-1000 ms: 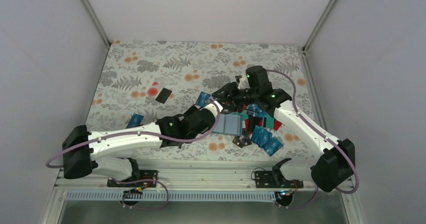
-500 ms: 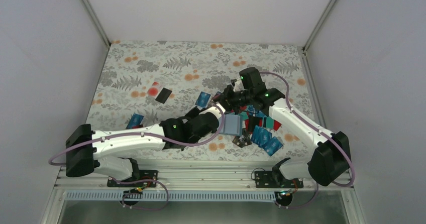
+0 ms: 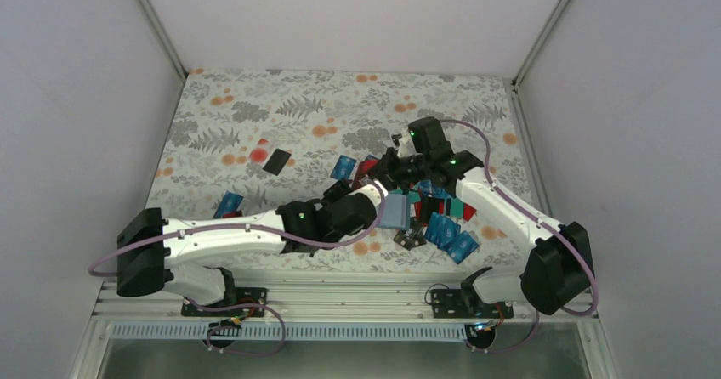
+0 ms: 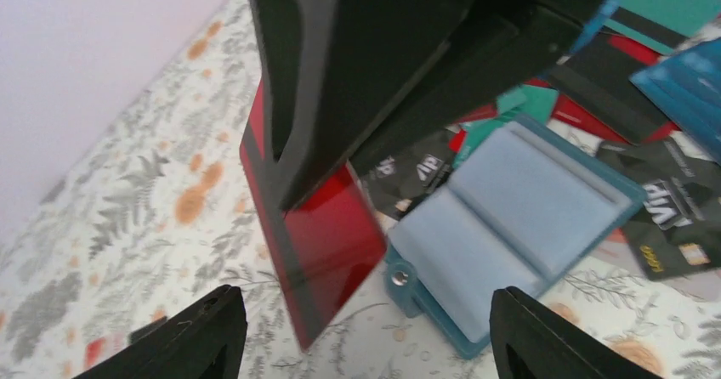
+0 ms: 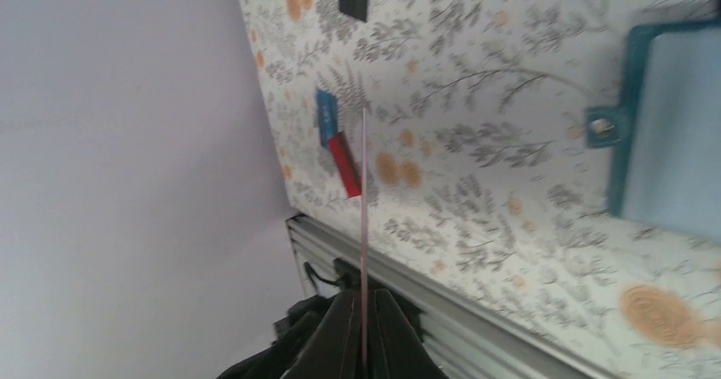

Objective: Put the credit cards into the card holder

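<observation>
With right claw (image 5: 364, 308) now clenched on the red card (image 4: 330, 245) and left claw (image 4: 370, 332) just released from it, completes the handover over the bench (image 4: 144, 192), just beside the open card holder (image 4: 510, 217), leaving insertion seemingly still to do.

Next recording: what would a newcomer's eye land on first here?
The red card, pinched on edge by the shut right gripper, stands beside the card holder, which lies open showing its pale blue inside. The left gripper is open just before them, and a jumble of credit cards lies right of the holder in the top view.
</observation>
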Controlling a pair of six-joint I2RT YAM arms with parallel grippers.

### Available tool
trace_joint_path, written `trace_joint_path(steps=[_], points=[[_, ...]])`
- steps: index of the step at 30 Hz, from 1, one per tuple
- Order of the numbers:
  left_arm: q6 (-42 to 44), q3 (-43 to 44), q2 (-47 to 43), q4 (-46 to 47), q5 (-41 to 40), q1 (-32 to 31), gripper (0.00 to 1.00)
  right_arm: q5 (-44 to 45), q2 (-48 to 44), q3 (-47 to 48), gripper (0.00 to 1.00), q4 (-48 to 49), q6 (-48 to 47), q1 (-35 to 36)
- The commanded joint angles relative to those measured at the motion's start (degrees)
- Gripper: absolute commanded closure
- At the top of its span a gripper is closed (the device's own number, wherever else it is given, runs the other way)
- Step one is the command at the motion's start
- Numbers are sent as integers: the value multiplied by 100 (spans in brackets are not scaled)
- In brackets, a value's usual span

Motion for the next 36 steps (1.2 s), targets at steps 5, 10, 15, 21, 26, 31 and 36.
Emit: trace_joint_path(steps=[5, 10, 15, 21, 26, 31, 36], points=[[-1075, -714, -448, 570, 2113, 907, 25, 434, -27, -635, 96, -312, -2648, -578], [-1619, -974, -127, 854, 2736, 1366, 21, 67, -9, -1095, 96, -69, -3202, -757], [-2007, -719, 701, 1009, 3145, 1607, 21, -95, 276, -1155, 96, 19, -3481, -780], [-2299, -497, 1426, 1192, 3425, 1836, 23, 11, 636, -1296, 96, -10, -3628, -806], [-2337, -404, 1734, 1241, 3469, 1952, 38, 59, 916, -1413, 96, 27, -3680, -837], [-2319, -370, 1916, 1250, 3487, 2018, 47, 300, 1005, -1414, 96, -51, -3748, -874], [-2318, -374, 2041, 1315, 3518, 2040, 51, 392, 1233, -1417, 96, -10, -3766, -907]])
